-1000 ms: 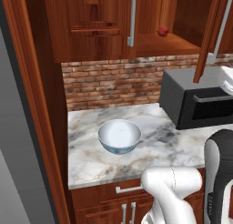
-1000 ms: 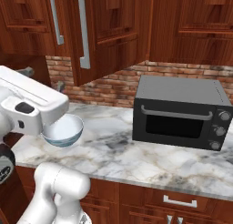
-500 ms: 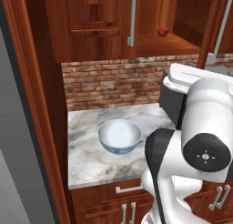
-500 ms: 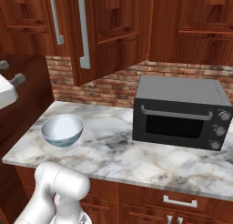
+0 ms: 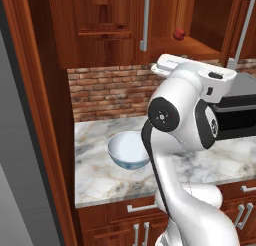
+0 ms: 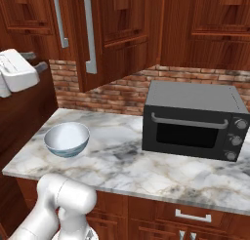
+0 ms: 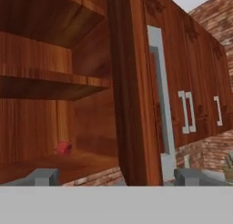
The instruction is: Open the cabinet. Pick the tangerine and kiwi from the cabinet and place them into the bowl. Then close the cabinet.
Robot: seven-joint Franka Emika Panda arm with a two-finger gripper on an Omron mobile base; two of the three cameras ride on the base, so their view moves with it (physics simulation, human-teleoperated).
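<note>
Counter (image 6: 127, 170): carrying the empty bowl (image 6: 66, 139), left.
Cabinet (image 7: 68, 86): standing open.
Fruit: apparently not yet picked.
Gripper (image 7: 116, 177): jaws spreading wide, gripping nothing.

The arm (image 5: 185, 110) now stands raised above the bowl (image 5: 129, 150), no longer low beside it, and the gripper (image 6: 35, 61) sits higher, level with the cabinet (image 6: 112, 29)

The cabinet (image 5: 107, 27) stands open above the brick wall, a small red fruit (image 5: 178, 34) on its shelf, while the bowl (image 5: 128, 150), seemingly empty, sits on the marble counter (image 5: 97, 172) just beside the white arm (image 5: 182, 120).
</note>
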